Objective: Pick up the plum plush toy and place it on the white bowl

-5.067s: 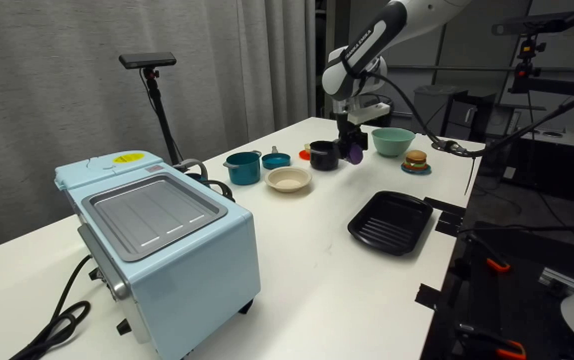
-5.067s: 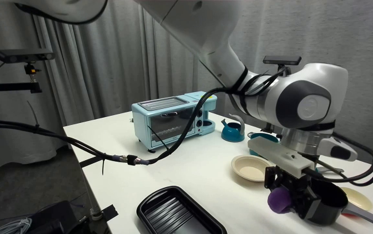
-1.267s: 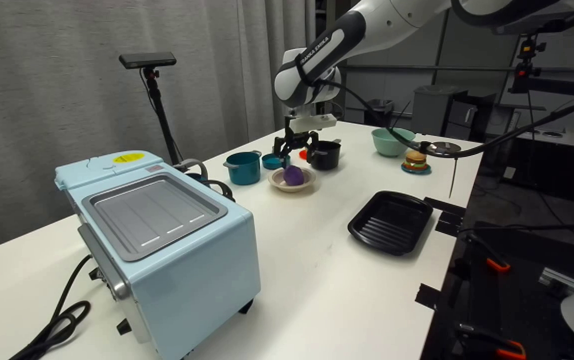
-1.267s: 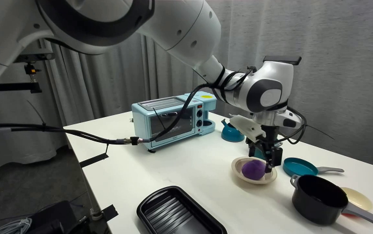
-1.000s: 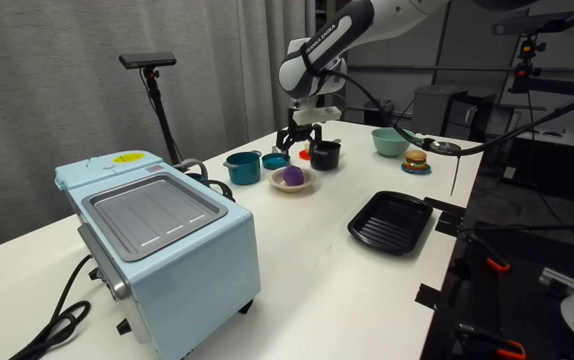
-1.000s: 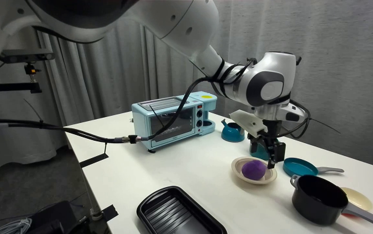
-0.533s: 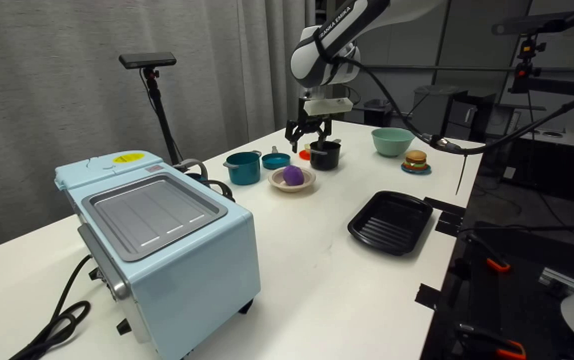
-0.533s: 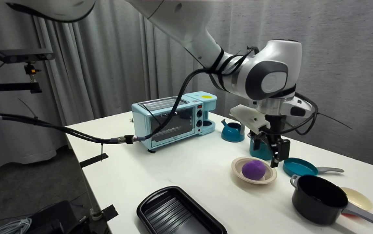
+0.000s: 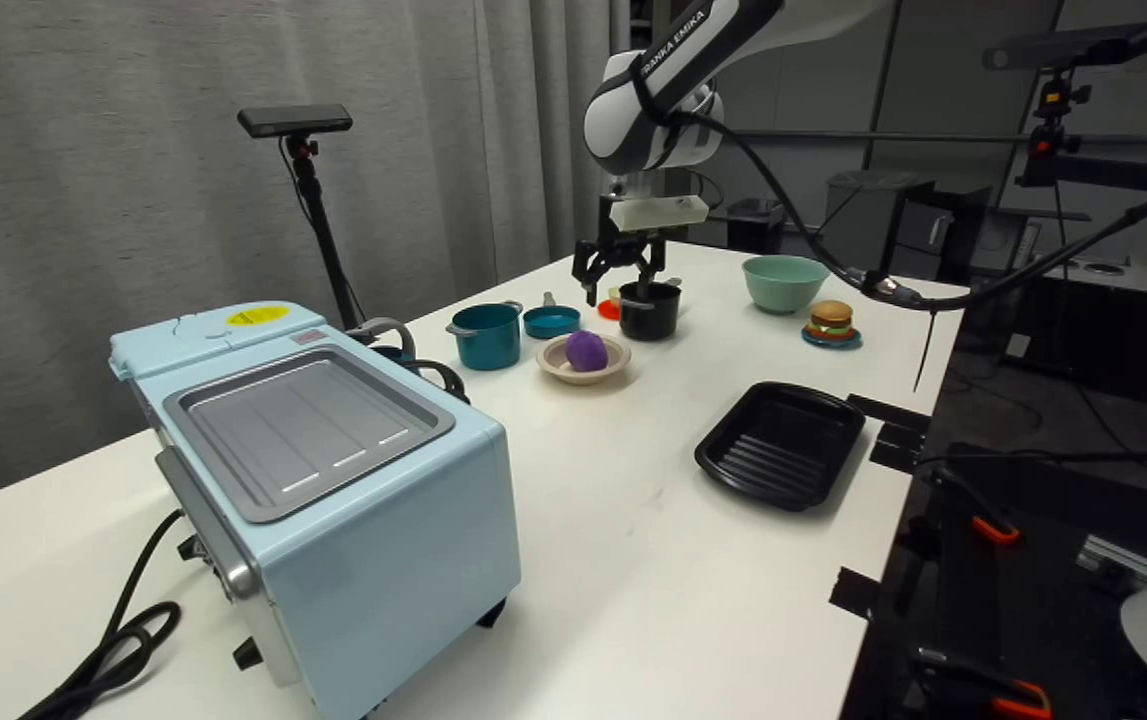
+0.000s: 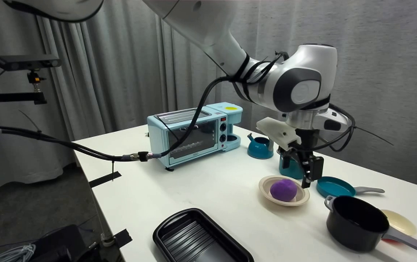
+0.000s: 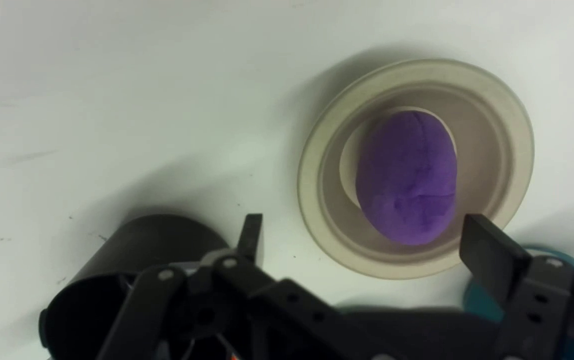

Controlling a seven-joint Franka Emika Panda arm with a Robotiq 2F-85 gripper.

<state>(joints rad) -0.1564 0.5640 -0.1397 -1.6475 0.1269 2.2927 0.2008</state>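
The plum plush toy [image 9: 586,351], a purple oval ball, rests inside the cream white bowl [image 9: 555,360]. Seen from above in the wrist view, the plum [image 11: 409,175] sits within the rim of the bowl [image 11: 313,185], touching neither finger. My gripper [image 11: 363,216] stands open, its fingers wide apart with nothing held. In an exterior view the gripper [image 10: 295,176] hangs above the table, over the bowl's far side and apart from the plum [image 10: 283,190]. No part of the plum or bowl that matters is hidden, though one finger [image 11: 487,255] overlaps the bowl's rim in the wrist view.
A black pot [image 10: 355,225] with a grey handle stands beside the bowl. Behind it are a teal pan [image 10: 335,187] and a teal pot [image 9: 489,338]. A black tray [image 9: 783,445], green bowl [image 9: 783,284], toy burger [image 9: 830,318] and blue toaster oven [image 9: 393,540] share the table.
Five seconds ago the gripper held the plum beside the black pot; now the plum lies in the bowl, released. Over the last second the open gripper rose away from it, then nearly stopped.
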